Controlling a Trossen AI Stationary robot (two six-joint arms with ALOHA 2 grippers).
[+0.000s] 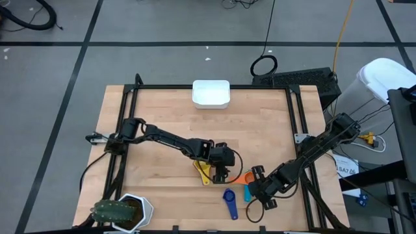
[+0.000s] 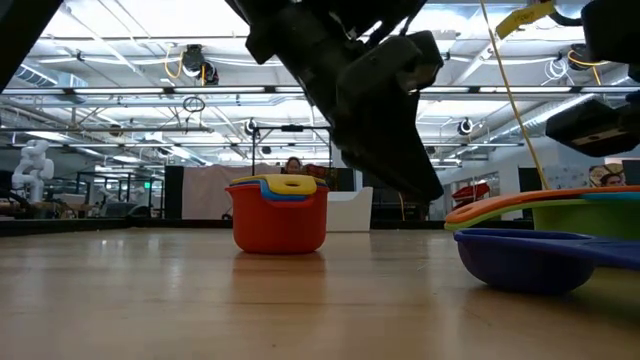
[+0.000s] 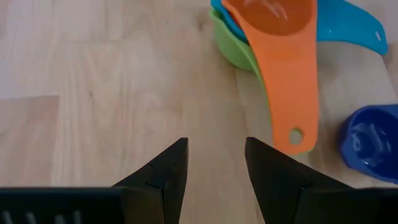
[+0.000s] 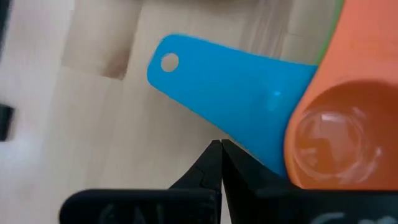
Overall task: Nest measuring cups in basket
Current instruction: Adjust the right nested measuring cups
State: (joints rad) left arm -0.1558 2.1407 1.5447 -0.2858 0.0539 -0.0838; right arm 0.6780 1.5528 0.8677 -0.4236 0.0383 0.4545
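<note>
High view: pale wood-plank surface (image 1: 162, 110), smooth white rounded-rectangle basket (image 1: 211, 93) at upper centre, apart from every cup. Glossy plastic measuring cups lie lower centre: yellow cup (image 1: 204, 171) under my left hand (image 1: 223, 170), orange cup (image 1: 243, 177), light-blue cup (image 1: 247, 193), dark-blue cup (image 1: 230, 201) with long flat handle. Red cup (image 2: 280, 222) holds smaller yellow and blue ones, low view left of centre. Left hand narrowly parted, gripping nothing. Right hand (image 1: 255, 187) pinched closed, empty, just over the light-blue handle.
</note>
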